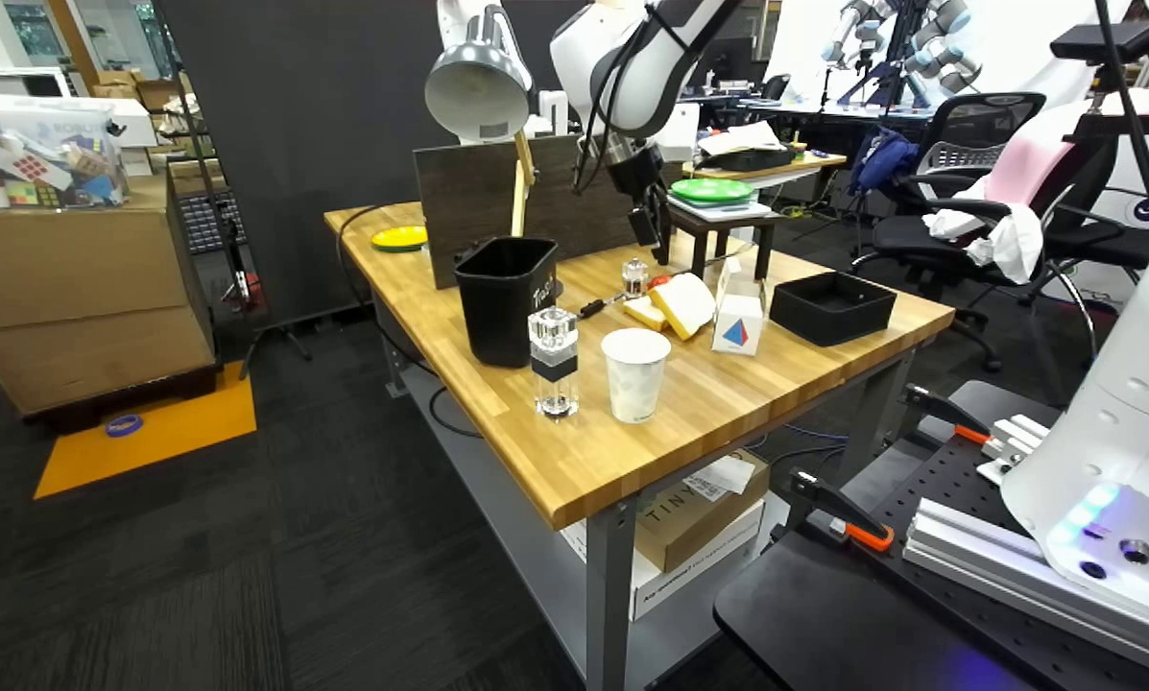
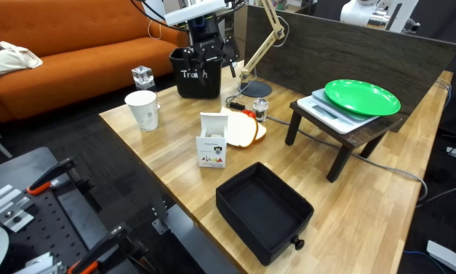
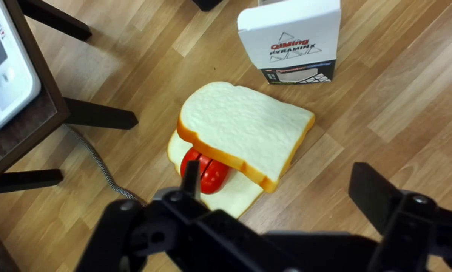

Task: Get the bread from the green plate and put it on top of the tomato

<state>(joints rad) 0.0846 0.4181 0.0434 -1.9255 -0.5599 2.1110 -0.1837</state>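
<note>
A slice of toy bread (image 3: pixel 244 126) leans aslant against and partly over a red tomato (image 3: pixel 212 176), which sits on a lower slice (image 3: pixel 233 194), as the gripper (image 3: pixel 276 172) hangs higher than the tomato and clear of it, fingers (image 3: pixel 191 181) spread apart and nothing held. The green plate (image 2: pixel 363 97), bearing no bread, sits on a white scale (image 2: pixel 322 111) well apart from the tomato. The placement looks all but made, yet shaky: much of the upper slice lies off to one side of the tomato, so a nudge from a dipping finger could send it sliding to the table (image 3: pixel 399 113), and the rounded tomato, marked by a dark seam, might roll or part under an uneven push. One finger blocks some of the tomato in the wrist view, only a bit of it shows beyond the slice in both exterior views, and whether the edge farthest from the tomato rests on the lower slice or the table cannot be made out. The plate falls outside the wrist view's frame.
</note>
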